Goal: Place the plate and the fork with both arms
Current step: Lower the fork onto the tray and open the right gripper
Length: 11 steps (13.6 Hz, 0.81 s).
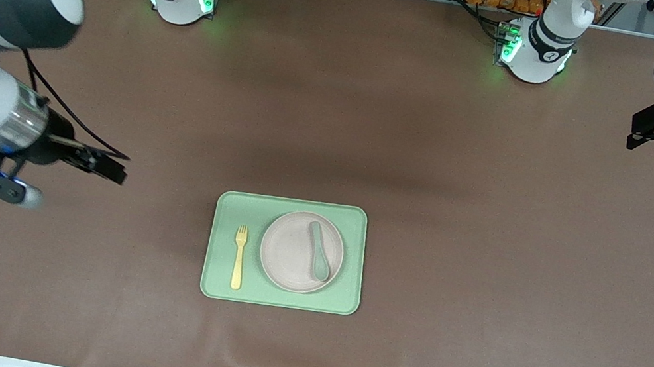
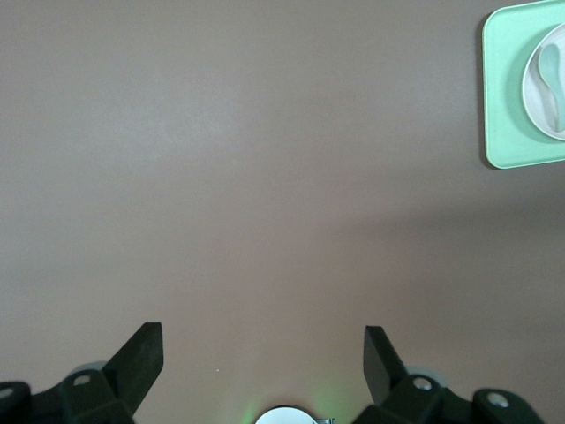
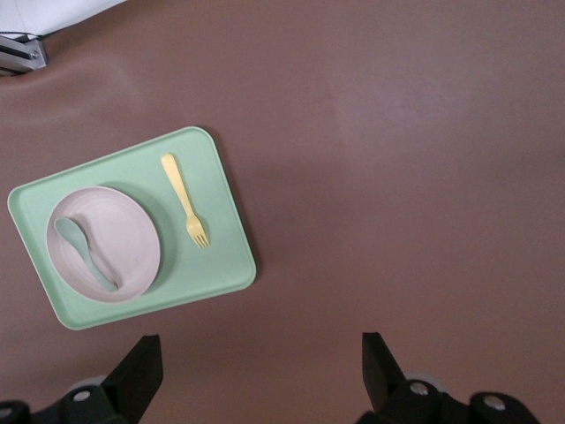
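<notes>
You've got the plate (image 1: 301,252) on the tray (image 1: 278,299), toward the edge at the left arm's end, with the spoon (image 1: 319,249) lying in it. The fork (image 1: 238,257) lies flat on the tray by the edge at the right arm's end, tines pointing away from the front camera. The left gripper (image 2: 263,352) and right gripper (image 3: 261,353) both hang over bare table, jaws spread, holding nothing.
</notes>
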Motion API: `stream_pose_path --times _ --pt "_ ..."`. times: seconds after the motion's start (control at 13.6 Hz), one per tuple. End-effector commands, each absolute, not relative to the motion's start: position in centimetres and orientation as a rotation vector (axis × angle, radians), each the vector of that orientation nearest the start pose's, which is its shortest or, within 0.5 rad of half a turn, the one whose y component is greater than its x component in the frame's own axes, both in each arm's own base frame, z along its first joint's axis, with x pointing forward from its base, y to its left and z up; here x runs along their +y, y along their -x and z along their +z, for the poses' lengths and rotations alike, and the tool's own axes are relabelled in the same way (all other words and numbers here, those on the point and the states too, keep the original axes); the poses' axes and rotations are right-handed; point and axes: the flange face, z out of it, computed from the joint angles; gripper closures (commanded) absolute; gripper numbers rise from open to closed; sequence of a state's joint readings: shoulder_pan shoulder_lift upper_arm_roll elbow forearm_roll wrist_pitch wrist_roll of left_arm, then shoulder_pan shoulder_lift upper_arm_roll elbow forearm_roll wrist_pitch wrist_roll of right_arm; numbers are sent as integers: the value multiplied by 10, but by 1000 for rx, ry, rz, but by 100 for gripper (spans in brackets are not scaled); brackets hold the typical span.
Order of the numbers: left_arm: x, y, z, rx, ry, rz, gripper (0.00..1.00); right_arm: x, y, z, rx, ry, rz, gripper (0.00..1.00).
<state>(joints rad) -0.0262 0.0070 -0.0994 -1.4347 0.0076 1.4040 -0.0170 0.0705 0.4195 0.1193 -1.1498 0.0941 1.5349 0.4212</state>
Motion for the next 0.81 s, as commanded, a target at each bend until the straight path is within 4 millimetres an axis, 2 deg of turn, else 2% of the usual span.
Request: stream_pose_path --times 0.0,0.15,0.29,0.44,0.51,0.59,0.73 --pt "-65 -535 674 195 3127 40 0 93 -634 602 277 2997 122 0" --pt "-68 -535 674 202 3125 40 0 79 -614 636 211 3022 86 0" --pt "-69 -535 674 205 3128 40 0 64 -590 648 208 3039 132 0" --pt "-66 -534 675 198 3127 35 0 52 -566 644 182 3045 90 0" --pt "-65 -535 675 197 3125 37 0 53 -553 637 119 3055 67 0" --pt "-66 -534 675 197 3125 37 0 53 -544 626 98 3073 45 0" --pt "-66 -534 675 197 3124 35 0 51 -527 617 91 3081 58 0"
